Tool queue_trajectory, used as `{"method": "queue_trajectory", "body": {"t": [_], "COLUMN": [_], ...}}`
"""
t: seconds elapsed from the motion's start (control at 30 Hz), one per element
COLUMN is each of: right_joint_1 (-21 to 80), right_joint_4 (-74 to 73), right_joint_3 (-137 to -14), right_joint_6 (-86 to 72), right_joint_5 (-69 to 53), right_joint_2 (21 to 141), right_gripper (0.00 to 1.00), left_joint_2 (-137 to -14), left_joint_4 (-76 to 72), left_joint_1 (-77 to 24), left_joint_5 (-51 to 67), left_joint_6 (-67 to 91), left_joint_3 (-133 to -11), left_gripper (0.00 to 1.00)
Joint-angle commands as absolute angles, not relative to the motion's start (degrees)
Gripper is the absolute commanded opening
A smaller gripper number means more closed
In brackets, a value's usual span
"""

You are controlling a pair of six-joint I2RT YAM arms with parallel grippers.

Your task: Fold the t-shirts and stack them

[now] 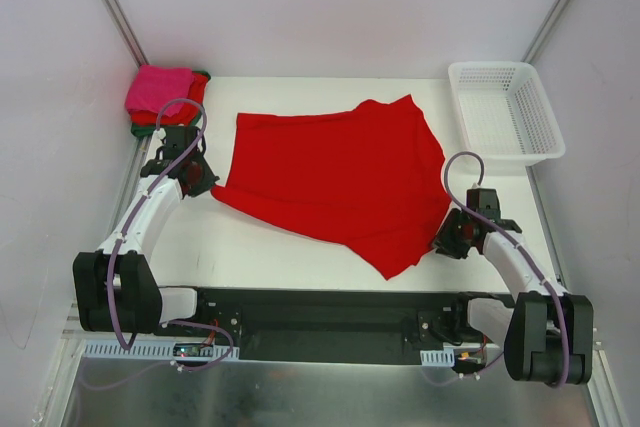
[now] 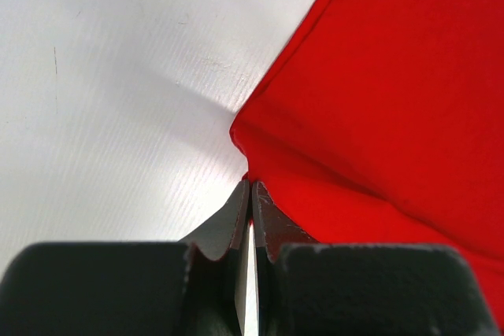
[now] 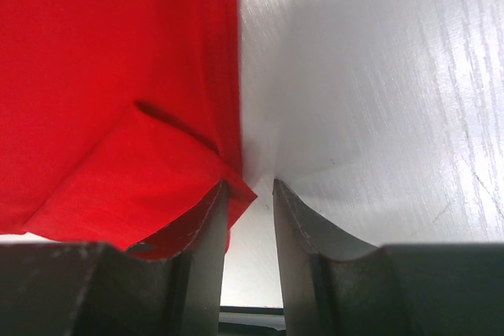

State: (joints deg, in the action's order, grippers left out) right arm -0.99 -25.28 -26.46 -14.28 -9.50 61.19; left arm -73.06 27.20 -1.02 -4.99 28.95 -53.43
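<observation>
A bright red t-shirt [image 1: 335,182] lies spread across the middle of the white table, with its near corner folded toward the right arm. My left gripper [image 1: 205,182] is at the shirt's left near corner. In the left wrist view its jaws [image 2: 250,182] are shut on the edge of the red cloth [image 2: 394,100]. My right gripper [image 1: 445,237] is at the shirt's right near edge. In the right wrist view it is [image 3: 249,184] open, red cloth [image 3: 110,76] lies under its left finger with a corner poking into the gap, and bare table shows beside it. Folded t-shirts [image 1: 160,90] are stacked at the back left, hot pink on top of red and dark green.
A white lattice basket [image 1: 505,112] stands at the back right corner. Upright frame posts rise at both back corners. The black base rail [image 1: 320,322] runs along the near edge between the arms.
</observation>
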Motion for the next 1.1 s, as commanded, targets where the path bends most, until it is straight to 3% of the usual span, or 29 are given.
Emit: {"method": "queue_trajectory", "body": {"t": [0.0, 0.6, 1.07], "right_joint_1": [-1.58, -1.76, -1.76], "right_joint_4": [-24.79, -24.61, -36.56], "right_joint_3": [-27.86, -28.74, -37.34], "right_joint_6": [-13.71, -13.36, -9.32], "right_joint_5": [-9.49, -9.40, -9.05], "right_joint_2": [62.31, 63.11, 49.23], "right_gripper": [0.31, 0.01, 0.01], "left_joint_2": [-71.19, -71.01, -70.66], "left_joint_4": [26.28, 26.19, 26.28], "left_joint_1": [-0.35, -0.35, 0.79], "left_joint_5": [-5.62, -5.80, -5.54], "left_joint_6": [28.30, 28.30, 28.39], "left_joint_3": [-52.82, -52.65, -52.38], "left_gripper": [0.00, 0.00, 0.00]}}
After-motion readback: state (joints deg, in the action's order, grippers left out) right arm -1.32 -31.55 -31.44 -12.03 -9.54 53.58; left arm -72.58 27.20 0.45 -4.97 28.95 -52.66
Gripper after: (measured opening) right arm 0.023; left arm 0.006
